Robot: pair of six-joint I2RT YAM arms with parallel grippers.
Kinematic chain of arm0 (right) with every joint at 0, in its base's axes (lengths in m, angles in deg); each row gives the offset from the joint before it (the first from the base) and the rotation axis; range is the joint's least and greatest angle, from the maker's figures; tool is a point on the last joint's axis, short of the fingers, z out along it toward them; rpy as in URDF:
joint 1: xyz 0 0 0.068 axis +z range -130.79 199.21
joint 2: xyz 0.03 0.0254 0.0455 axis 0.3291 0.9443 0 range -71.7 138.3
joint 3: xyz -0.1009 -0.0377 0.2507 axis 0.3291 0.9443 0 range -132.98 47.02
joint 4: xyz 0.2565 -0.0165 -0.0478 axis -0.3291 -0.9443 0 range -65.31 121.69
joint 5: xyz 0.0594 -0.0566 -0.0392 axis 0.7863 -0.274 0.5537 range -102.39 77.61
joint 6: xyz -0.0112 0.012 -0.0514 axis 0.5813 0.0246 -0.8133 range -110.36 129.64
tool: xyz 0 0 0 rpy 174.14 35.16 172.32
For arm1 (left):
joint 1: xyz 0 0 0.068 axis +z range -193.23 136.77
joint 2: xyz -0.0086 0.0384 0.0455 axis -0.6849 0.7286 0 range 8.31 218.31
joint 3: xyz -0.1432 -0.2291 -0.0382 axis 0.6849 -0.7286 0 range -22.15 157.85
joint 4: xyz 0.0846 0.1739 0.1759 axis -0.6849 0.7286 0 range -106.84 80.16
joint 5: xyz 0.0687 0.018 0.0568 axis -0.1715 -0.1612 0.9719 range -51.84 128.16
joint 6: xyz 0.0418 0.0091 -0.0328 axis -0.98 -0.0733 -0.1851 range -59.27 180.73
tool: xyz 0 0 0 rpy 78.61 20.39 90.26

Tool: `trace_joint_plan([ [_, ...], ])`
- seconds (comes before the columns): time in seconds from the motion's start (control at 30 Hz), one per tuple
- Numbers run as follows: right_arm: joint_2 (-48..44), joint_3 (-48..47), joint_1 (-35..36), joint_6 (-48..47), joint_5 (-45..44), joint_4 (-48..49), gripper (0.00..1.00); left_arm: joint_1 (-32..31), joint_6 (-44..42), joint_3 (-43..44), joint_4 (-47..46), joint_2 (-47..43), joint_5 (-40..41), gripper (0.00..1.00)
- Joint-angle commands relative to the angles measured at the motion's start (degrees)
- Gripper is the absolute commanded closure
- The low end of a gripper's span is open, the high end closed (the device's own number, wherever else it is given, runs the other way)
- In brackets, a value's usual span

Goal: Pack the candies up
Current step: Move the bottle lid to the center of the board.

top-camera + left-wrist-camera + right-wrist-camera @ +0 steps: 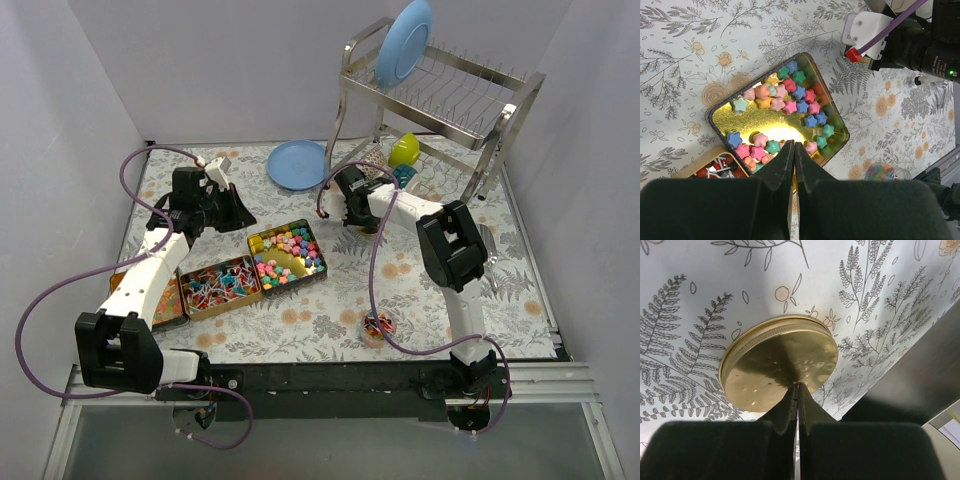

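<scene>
A desk point(420, 300) covered in a pale cloth printed with ferns and flowers, seen from above, with two robot arms reaching in from the near edge.

Near the middle sits an open rectangular gold metal tin point(757, 125). It holds the candies point(790, 106), small star-shaped sweets in pink, blue, green, orange and yellow, crowded along its edges, with part of the shiny bottom bare. A second gold tin point(222, 285), touching its left side, holds red and blue wrapped pieces. A small clear jar point(378, 327) with a few coloured sweets stands apart, nearer the arm bases.

The left claw point(794, 149) hangs high by the back left corner of the star-candy tin, its two dark fingers pressed together and pinching nothing.

The right claw point(798, 390) is also pressed together and empty. Its tips are at the edge of a round gold metal lid point(780, 360) lying flat on the cloth; whether they touch it cannot be told.

At the back stands a steel dish rack point(450, 90) holding an upright light blue plate point(405, 40). Another blue plate point(297, 163) lies on the desk beside it.
</scene>
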Motion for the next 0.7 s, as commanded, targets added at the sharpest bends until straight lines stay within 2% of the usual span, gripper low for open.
trace_joint_plan([
  [0.0, 1.08, 0.77, 0.54, 0.52, 3.49, -4.69, 0.99, 0.57, 0.28, 0.18, -1.09, 0.12, -1.18, 1.00],
  [0.37, -5.59, 12.01, 6.94, 4.03, 10.70, -9.00, 0.99, 0.65, 0.55, -0.34, -2.23, 1.53, -1.70, 1.00],
  [0.67, -8.41, 6.23, 8.89, 6.32, 11.49, -13.22, 0.99, 0.65, 0.19, -1.05, -1.97, 1.26, -1.62, 1.00],
])
